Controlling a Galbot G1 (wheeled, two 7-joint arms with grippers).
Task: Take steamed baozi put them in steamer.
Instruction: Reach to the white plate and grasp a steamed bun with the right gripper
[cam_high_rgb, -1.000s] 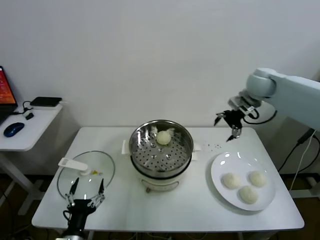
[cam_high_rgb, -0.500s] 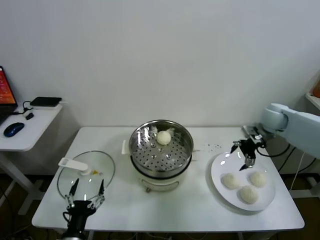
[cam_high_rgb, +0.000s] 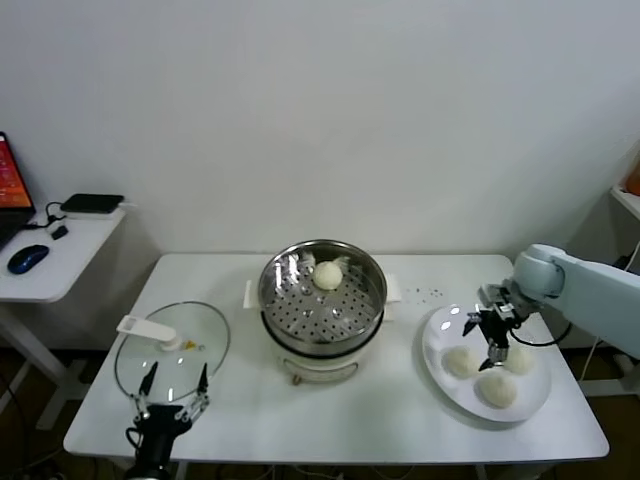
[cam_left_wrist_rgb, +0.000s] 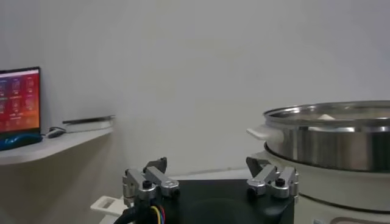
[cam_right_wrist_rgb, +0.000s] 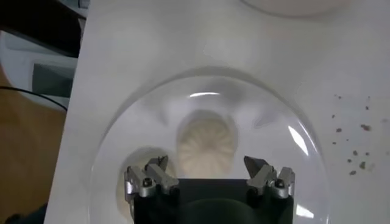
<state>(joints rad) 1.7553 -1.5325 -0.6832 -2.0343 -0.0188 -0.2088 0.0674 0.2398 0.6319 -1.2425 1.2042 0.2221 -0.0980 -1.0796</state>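
The steamer (cam_high_rgb: 322, 300), a shiny steel pot on a cream base, stands mid-table with one baozi (cam_high_rgb: 328, 275) on its perforated tray. Three more baozi (cam_high_rgb: 460, 362) (cam_high_rgb: 497, 388) (cam_high_rgb: 520, 358) lie on a white plate (cam_high_rgb: 447, 392) at the right. My right gripper (cam_high_rgb: 484, 340) is open and empty, low over the plate among the buns. In the right wrist view a pleated baozi (cam_right_wrist_rgb: 207, 143) lies just ahead, between the open right gripper (cam_right_wrist_rgb: 207, 167). My left gripper (cam_high_rgb: 172, 390) is open and parked at the front left; the left wrist view shows that gripper (cam_left_wrist_rgb: 207, 170) and the steamer (cam_left_wrist_rgb: 329, 137).
A glass lid (cam_high_rgb: 170, 350) with a white handle lies flat at the table's left, under the left gripper. Small dark crumbs (cam_high_rgb: 432, 293) dot the table behind the plate. A side desk (cam_high_rgb: 60, 250) with a mouse stands at the far left.
My right arm has come down from above the table's back right to low over the plate, its gripper staying open. The left arm and the buns have not moved.
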